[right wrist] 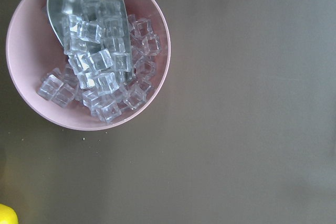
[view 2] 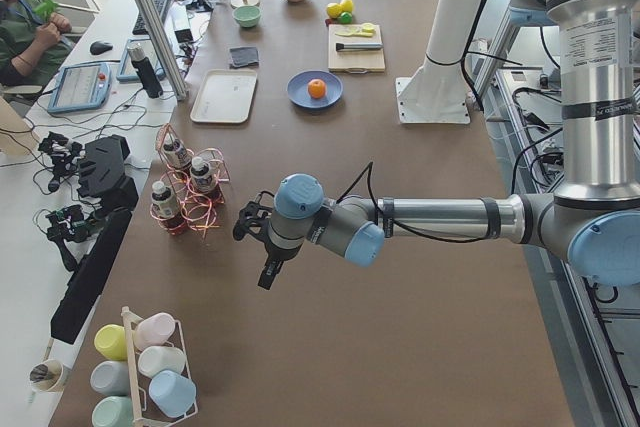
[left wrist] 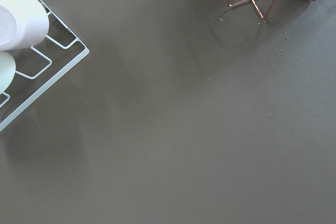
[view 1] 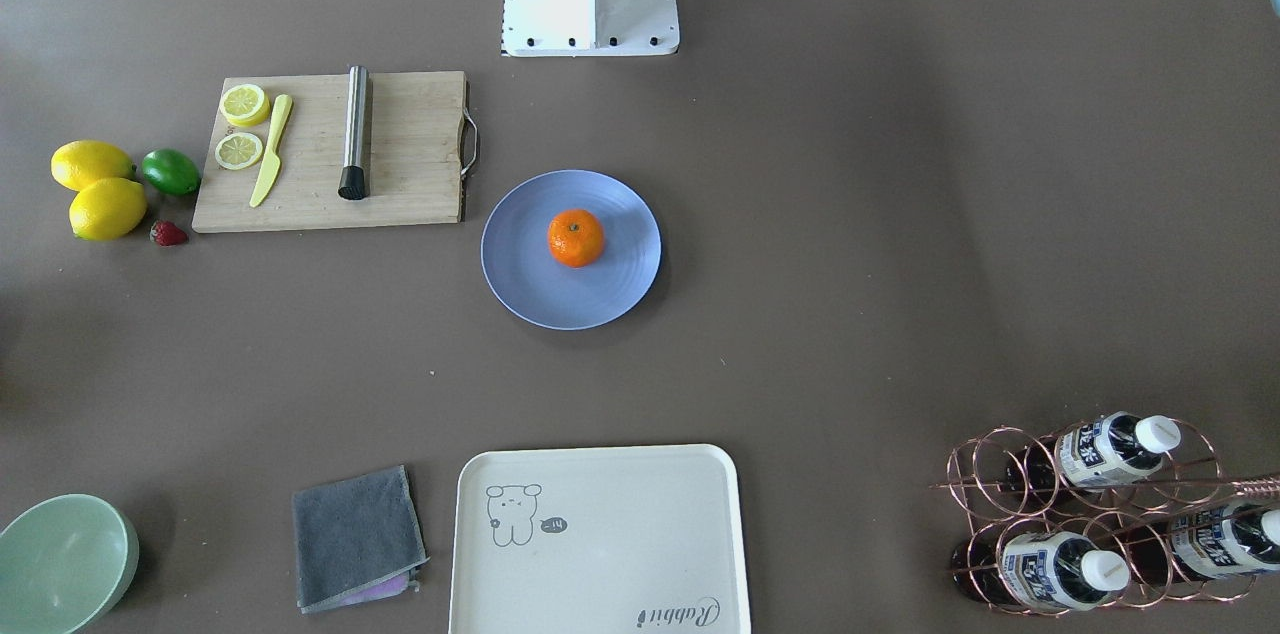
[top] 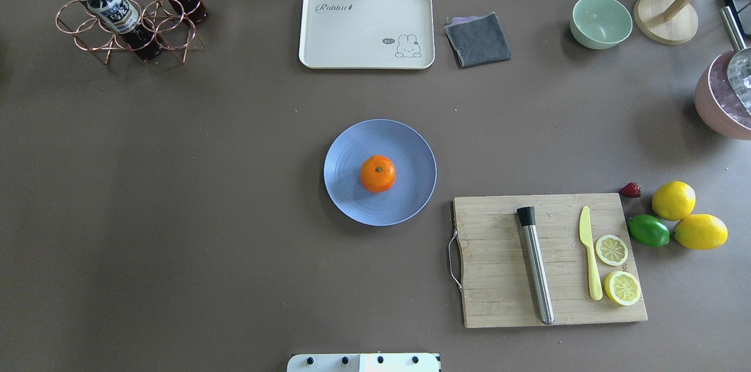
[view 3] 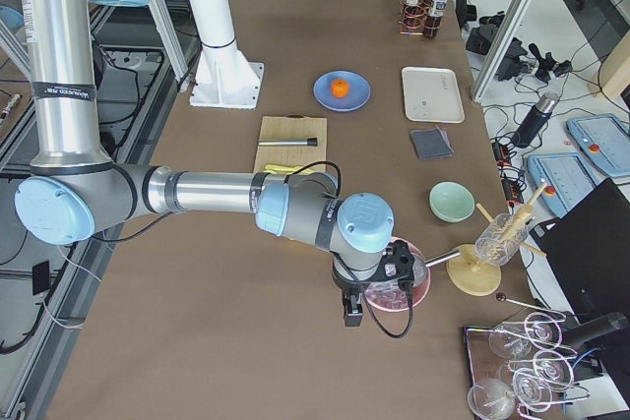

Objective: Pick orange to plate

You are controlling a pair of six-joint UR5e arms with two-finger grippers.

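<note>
The orange (view 1: pixel 575 237) (top: pixel 377 173) rests in the middle of the pale-blue plate (view 1: pixel 530 289) (top: pixel 408 143) at the table's centre, stem dot up. Nothing touches either one. Neither gripper appears in the overhead or front views. From the left end, the left gripper (view 2: pixel 260 247) hovers near the bottle rack, far from the plate (view 2: pixel 298 97). From the right end, the right gripper (view 3: pixel 351 310) hangs by the pink ice bowl, far from the orange (view 3: pixel 340 87). I cannot tell whether either gripper is open or shut.
A cutting board (top: pixel 499 266) carries a steel muddler, a yellow knife and lemon halves; lemons (top: pixel 673 200), a lime and a strawberry lie beside it. Cream tray (top: pixel 352 37), grey cloth (top: pixel 478 39), mint bowl (top: pixel 601 21), bottle rack (top: pixel 126 20) and pink ice bowl (right wrist: pixel 26 93) line the edges.
</note>
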